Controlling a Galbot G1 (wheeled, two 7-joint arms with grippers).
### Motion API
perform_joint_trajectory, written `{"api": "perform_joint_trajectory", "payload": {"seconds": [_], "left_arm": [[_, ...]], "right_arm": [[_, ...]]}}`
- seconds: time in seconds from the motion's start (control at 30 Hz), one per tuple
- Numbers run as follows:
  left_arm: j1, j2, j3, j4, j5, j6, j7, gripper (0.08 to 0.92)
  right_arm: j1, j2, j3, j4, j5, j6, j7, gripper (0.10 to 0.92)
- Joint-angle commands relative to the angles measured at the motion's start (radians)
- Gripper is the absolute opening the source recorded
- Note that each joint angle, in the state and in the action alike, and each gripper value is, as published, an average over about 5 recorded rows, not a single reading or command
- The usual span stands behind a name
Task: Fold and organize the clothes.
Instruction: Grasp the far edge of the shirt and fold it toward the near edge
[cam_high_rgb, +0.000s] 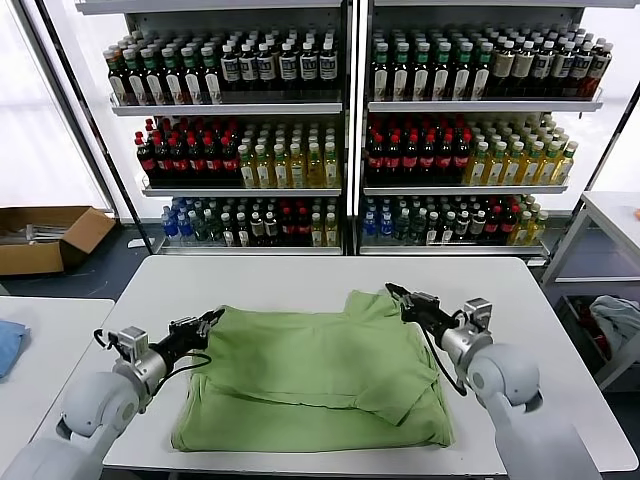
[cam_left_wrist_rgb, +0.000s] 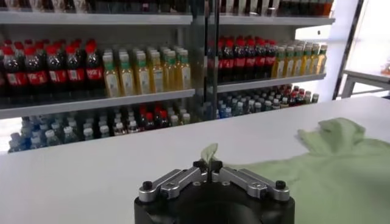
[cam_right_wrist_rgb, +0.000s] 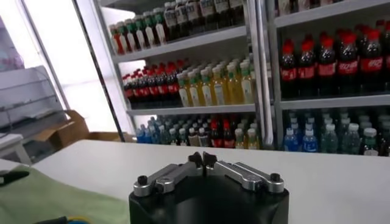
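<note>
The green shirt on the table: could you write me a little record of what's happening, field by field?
Item: green shirt, partly folded, plain side showing
Surface: white table
Left hand: at the shirt's left edge, shut on a pinch of the fabric
Right hand: at the shirt's far right corner, fingers together; no cloth seen between them
Background: shelves of bottled drinks behind the table
Also in view: cardboard box on the floor to the left

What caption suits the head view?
Two grippers, left and right, at opposite edges of a green shirt on a white table.
</note>
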Motion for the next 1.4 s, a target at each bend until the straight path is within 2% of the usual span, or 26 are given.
{"api": "perform_joint_trajectory", "payload": {"seconds": [0.03, 0.17, 0.37, 0.47, 0.8, 0.93, 1.03, 1.1, 1.4], "left_arm": [[0.230, -0.043, -0.091, -0.137, 0.064, -0.011, -0.021, 0.092], [0.172, -0.043, -0.054, -0.107, 0.065, -0.011, -0.019, 0.092], [0.151, -0.025, -0.047, -0.097, 0.057, -0.011, -0.004, 0.092], [0.159, -0.023, -0.054, -0.100, 0.053, -0.011, 0.001, 0.092], [0.163, -0.028, -0.055, -0.105, 0.049, -0.013, 0.016, 0.092], [0.155, -0.029, -0.050, -0.102, 0.049, -0.013, 0.020, 0.092], [0.154, -0.033, -0.048, -0.104, 0.049, -0.012, 0.021, 0.092], [0.157, -0.037, -0.048, -0.107, 0.050, -0.012, 0.022, 0.092], [0.159, -0.044, -0.055, -0.106, 0.053, -0.013, 0.022, 0.092]], "right_arm": [[-0.200, 0.000, 0.104, 0.133, -0.044, 0.004, 0.070, 0.106], [-0.038, -0.009, 0.028, -0.024, -0.109, 0.003, 0.088, 0.165], [0.272, 0.009, -0.126, -0.328, -0.149, -0.014, 0.077, 0.336], [0.334, 0.035, -0.171, -0.420, -0.150, -0.022, 0.074, 0.422], [0.391, 0.122, -0.219, -0.577, -0.160, -0.038, 0.082, 0.717], [0.400, 0.142, -0.232, -0.599, -0.161, -0.036, 0.076, 0.803], [0.413, 0.158, -0.242, -0.626, -0.164, -0.029, 0.081, 0.813], [0.424, 0.167, -0.248, -0.642, -0.165, -0.021, 0.086, 0.789], [0.427, 0.161, -0.262, -0.634, -0.154, -0.011, 0.083, 0.541]]}}
